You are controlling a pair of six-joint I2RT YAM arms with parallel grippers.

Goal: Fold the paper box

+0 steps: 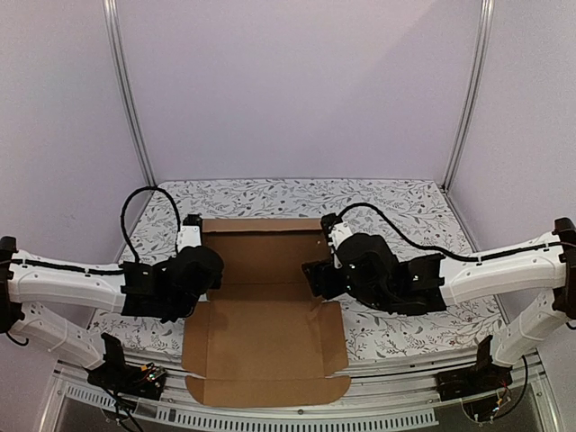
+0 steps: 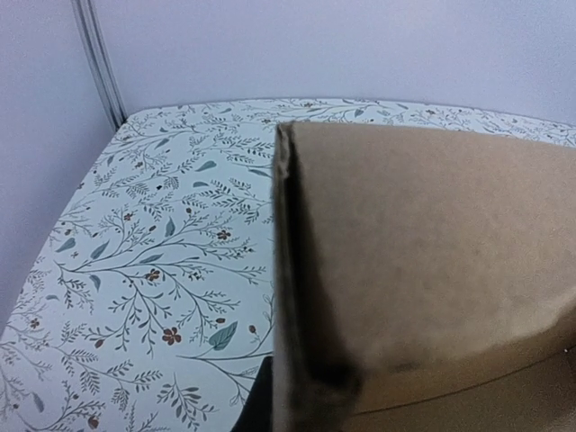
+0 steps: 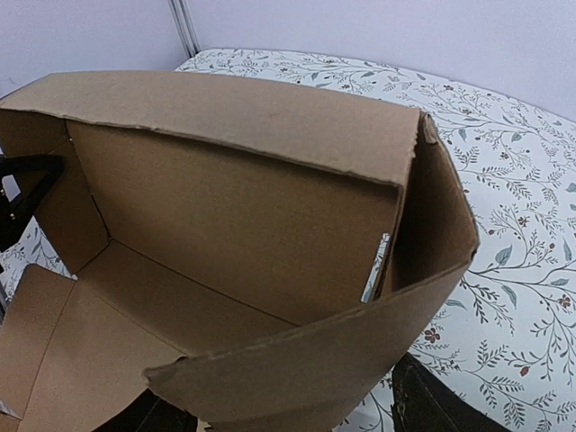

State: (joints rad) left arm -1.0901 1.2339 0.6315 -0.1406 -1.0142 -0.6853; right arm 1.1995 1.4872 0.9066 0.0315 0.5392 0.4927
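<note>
Squareness counts: unbow the right wall (image 3: 434,236) of the box (image 1: 265,346) first. You cannot tell whether left gripper (image 1: 214,274) is clamped; right gripper (image 1: 312,277) is not.

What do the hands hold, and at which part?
The left hand and the right hand each meet one side of the box; the right hand does not grip, and a firm grip by the left cannot be told.

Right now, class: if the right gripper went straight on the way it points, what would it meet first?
The box: its side flap bends across just ahead of the right gripper, so it would press into that flap first. Depth is unclear; it may already touch.
</note>
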